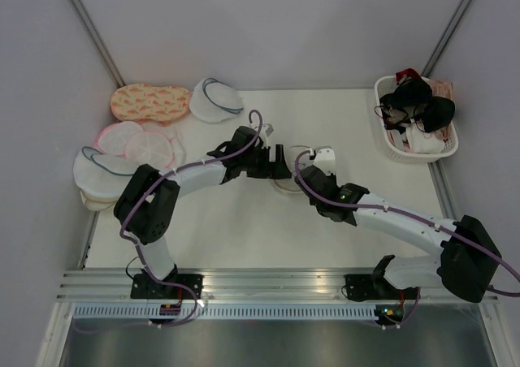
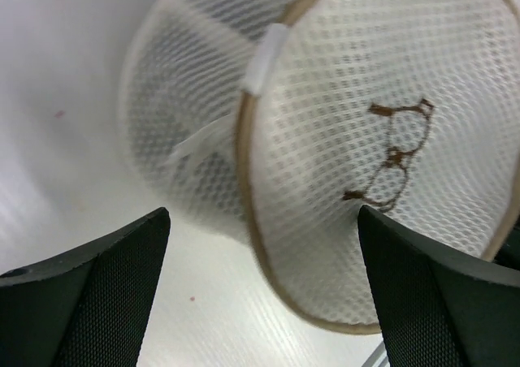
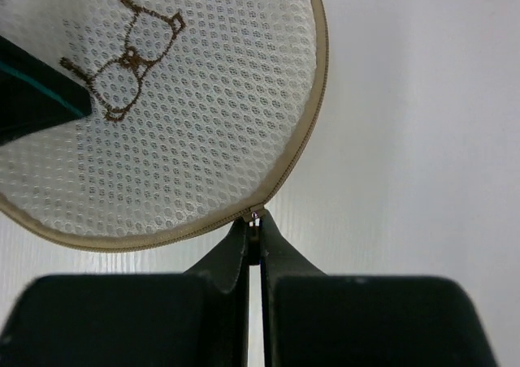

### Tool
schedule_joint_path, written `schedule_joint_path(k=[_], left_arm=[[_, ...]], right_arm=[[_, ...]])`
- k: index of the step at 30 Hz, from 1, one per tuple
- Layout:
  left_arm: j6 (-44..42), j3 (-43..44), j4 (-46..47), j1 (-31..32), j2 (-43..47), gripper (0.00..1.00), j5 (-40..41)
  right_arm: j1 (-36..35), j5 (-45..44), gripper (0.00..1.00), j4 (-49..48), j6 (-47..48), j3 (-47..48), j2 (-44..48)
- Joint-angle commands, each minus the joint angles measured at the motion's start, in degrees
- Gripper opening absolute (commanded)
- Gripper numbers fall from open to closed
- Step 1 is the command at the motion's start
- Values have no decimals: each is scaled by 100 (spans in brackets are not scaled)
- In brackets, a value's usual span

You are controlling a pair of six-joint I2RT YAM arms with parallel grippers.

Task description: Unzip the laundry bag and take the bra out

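The laundry bag (image 2: pixel 349 140) was white honeycomb mesh; its zipper rim (image 3: pixel 318 123) tan; its bra drawing (image 3: pixel 126 50) a brown outline; a flat pouch (image 1: pixel 150 101) peach with orange specks; the basket (image 1: pixel 416 160) white, holding black garments (image 1: pixel 422 103); the table (image 1: pixel 244 229) white.

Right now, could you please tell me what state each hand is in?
Left hand: open, fingers either side of the laundry bag.
Right hand: closed on the bag's zipper pull.
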State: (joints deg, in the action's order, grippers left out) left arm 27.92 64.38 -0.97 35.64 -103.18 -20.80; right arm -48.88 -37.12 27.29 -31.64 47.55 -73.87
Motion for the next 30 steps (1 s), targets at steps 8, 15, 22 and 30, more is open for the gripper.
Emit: schedule_joint_path(k=[8, 15, 22, 30], left_arm=[[2409, -1813, -308, -13, 2221, 100, 1614], [3614, -3158, 887, 57, 3339, 99, 824], [4694, -3897, 2845, 75, 2918, 99, 357], [5715, -4030, 5587, 163, 1346, 89, 259]], right_arm=[[10, 1282, 0, -697, 122, -518, -49], [19, 3944, 0, -2402, 123, -975, 179], [19, 4749, 0, -3352, 0, -1020, 57], [19, 4890, 0, -3511, -53, -1020, -84]])
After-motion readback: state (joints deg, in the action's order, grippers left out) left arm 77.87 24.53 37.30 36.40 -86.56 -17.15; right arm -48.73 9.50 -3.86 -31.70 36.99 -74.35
